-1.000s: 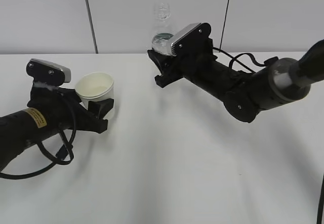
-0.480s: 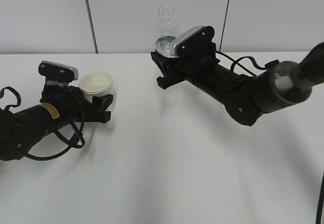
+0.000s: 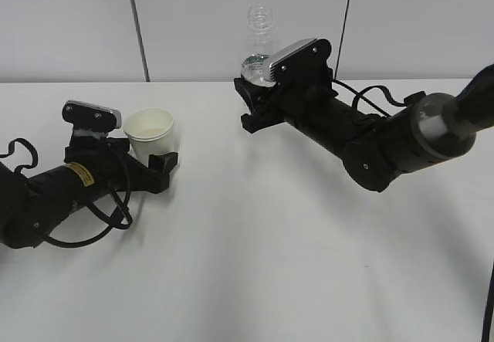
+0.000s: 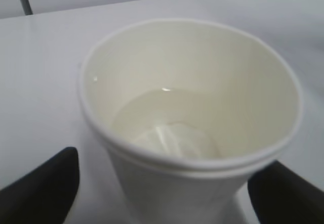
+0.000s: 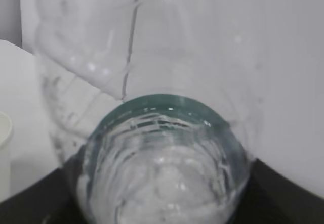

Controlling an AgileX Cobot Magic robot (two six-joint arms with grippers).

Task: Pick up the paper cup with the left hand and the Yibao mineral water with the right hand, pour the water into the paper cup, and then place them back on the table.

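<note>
The left hand (image 3: 158,164) lies low, its arm nearly level, fingers (image 4: 43,186) opening around something; the right hand (image 3: 251,103) is raised — angled up-left, clamped.

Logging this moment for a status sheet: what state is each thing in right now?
paper cup: upright, water inside, between the left tool's fingers.
Yibao mineral water: upright, uncapped, gripped.
left tool: around the cup; grip unclear.
right tool: shut on the bottle.
table: white, bare where visible.

The white table (image 3: 255,265) bears the paper cup (image 3: 151,133).
</note>
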